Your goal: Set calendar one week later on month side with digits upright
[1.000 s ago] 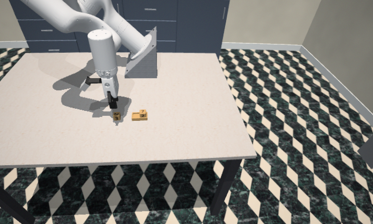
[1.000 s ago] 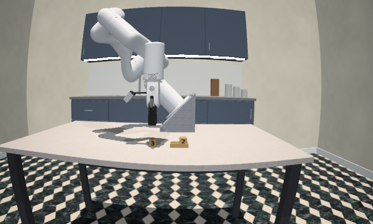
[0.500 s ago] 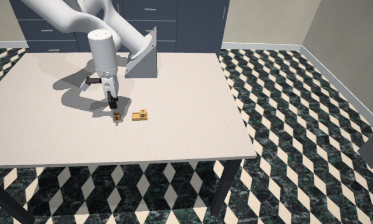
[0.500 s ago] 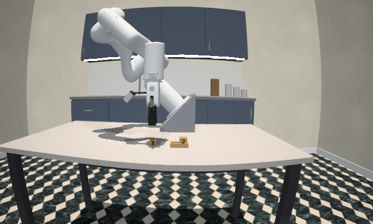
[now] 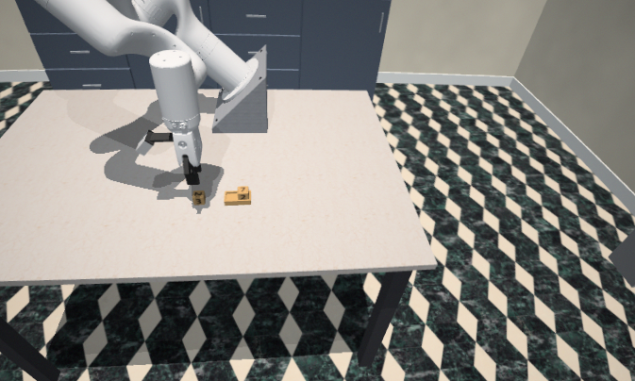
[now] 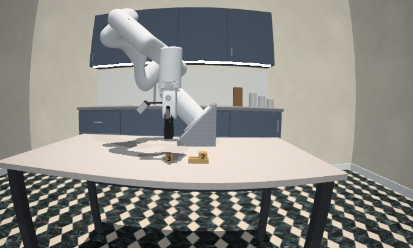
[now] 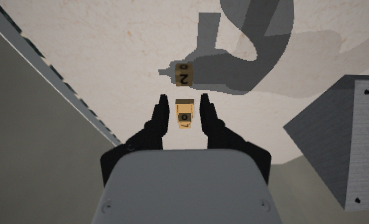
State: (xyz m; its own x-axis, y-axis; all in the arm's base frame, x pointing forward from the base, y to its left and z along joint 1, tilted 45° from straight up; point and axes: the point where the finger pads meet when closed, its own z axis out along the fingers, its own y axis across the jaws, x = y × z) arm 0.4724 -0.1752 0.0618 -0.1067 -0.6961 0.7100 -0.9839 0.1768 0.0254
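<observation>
The loose cube [image 5: 198, 198] [image 6: 169, 158] [image 7: 183, 74] stands flat on the table, left of the tray in the top and exterior views. It shows an upright 3 in front and a sideways 2 on top; the wrist view also shows a 0. The wooden tray [image 5: 231, 203] [image 6: 193, 160] [image 7: 184, 102] lies flat. Another cube [image 5: 242, 193] [image 6: 202, 155] [image 7: 184, 118] stands in its right half, with an upright 2 in front and a 7 on top. The tray's left half is empty. The month's name is not readable. My gripper [image 5: 192, 181] [image 6: 168, 137] [image 7: 184, 102] is partly open and empty, pointing down above and behind the loose cube.
The arm's grey wedge base [image 5: 245, 113] [image 6: 201, 132] [image 7: 330, 135] stands behind the tray. The front edge of the table [image 5: 206, 273] [image 6: 186, 184] is nearer the top and exterior views than the cubes. The arm's shadow falls around the loose cube.
</observation>
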